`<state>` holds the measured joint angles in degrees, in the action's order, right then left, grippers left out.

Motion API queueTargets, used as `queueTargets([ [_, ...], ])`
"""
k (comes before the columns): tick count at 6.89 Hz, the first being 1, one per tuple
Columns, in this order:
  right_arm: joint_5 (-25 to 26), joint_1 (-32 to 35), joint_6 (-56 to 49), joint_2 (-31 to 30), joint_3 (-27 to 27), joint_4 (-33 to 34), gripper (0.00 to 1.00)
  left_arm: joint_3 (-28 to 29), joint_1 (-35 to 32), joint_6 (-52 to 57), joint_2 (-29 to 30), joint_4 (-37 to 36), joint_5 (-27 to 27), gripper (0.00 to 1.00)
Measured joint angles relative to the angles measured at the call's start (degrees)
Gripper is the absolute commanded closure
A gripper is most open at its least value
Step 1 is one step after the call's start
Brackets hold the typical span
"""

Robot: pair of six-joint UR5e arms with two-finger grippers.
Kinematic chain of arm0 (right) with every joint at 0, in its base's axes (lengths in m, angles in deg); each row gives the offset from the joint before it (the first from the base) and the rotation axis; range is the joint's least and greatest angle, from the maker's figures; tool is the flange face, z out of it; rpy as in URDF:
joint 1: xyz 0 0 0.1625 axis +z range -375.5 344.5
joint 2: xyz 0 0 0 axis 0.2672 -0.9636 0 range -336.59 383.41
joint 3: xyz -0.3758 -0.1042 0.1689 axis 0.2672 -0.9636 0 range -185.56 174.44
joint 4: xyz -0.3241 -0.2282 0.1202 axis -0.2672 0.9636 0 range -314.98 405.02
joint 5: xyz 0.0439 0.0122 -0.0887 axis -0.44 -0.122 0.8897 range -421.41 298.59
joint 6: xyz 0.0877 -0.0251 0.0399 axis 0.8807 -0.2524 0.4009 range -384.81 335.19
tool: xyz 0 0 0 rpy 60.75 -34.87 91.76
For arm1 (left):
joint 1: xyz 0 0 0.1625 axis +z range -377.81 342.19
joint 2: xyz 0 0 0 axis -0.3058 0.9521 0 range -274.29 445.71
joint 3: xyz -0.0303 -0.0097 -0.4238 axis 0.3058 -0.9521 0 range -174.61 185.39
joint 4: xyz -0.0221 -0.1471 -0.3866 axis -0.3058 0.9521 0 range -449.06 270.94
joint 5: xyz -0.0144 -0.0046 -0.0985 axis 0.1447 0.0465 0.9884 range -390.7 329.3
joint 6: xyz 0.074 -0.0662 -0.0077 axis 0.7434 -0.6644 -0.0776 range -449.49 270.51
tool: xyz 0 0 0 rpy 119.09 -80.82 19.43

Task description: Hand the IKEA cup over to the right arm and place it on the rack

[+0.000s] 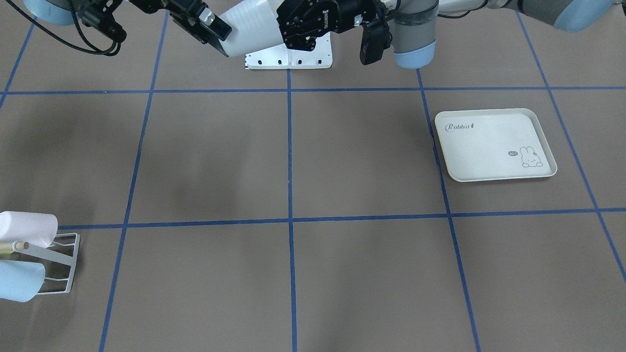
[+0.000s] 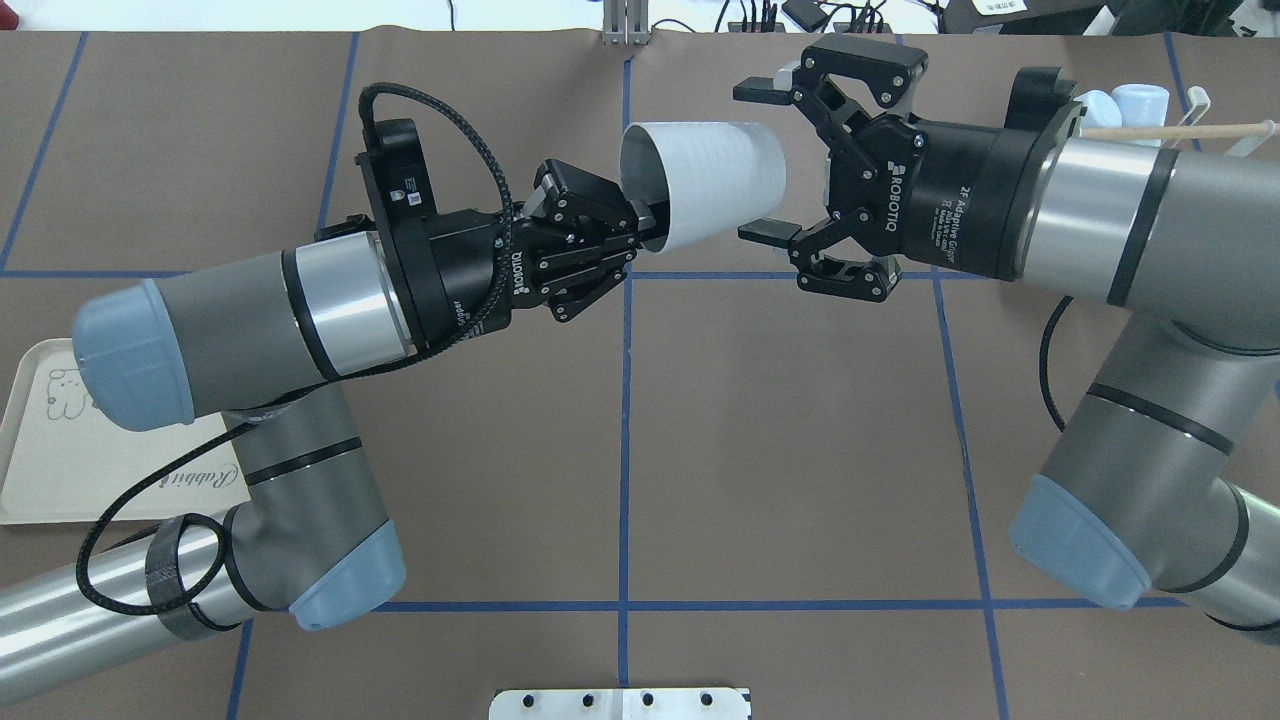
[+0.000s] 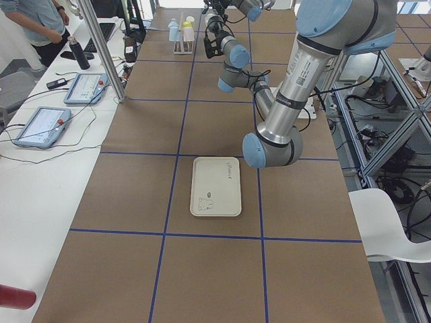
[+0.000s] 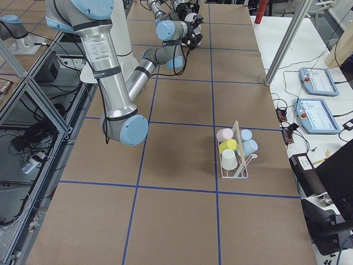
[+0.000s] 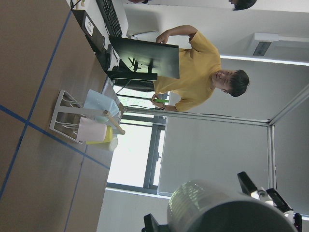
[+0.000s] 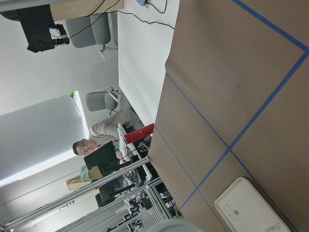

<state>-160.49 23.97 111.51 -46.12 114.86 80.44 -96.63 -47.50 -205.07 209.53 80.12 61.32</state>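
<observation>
your left gripper (image 2: 645, 215) pinches the ikea cup (image 2: 715, 175) by its rim, holding it sideways in the air, well apart from the rack (image 4: 236, 152). your right gripper (image 2: 768, 162) is spread wide, fingers flanking the cup's base on the rack's side.

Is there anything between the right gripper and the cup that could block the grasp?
Nothing visible does. The open right gripper faces the closed end of the cup, with one finger on each side of it. The left gripper holds the cup only at its rim, at the opposite end.
</observation>
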Motion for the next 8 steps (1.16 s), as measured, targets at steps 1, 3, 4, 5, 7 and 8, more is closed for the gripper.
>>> queueTargets([
  [1,0.02,0.0,-0.02,0.01,-0.01,0.0,0.04,0.11,0.02,0.0,0.33,-0.1,0.0,1.0],
  [3,0.02,0.0,-0.02,0.01,-0.01,0.0,0.77,0.25,0.04,0.0,0.66,-0.16,0.0,1.0],
  [4,0.02,0.0,0.3,0.01,-0.01,0.0,1.0,0.33,0.05,0.0,0.73,-0.16,0.0,0.95],
  [5,0.02,0.0,0.62,0.01,-0.02,0.0,1.0,0.38,0.07,0.0,0.76,-0.17,-0.02,0.44],
  [7,0.56,-0.01,0.75,0.02,-0.02,0.0,1.0,0.4,0.08,0.06,1.06,-0.28,0.01,0.0],
  [8,0.84,-0.01,0.65,0.04,-0.02,0.0,1.0,0.29,-0.03,0.14,1.04,-0.32,0.0,0.0],
])
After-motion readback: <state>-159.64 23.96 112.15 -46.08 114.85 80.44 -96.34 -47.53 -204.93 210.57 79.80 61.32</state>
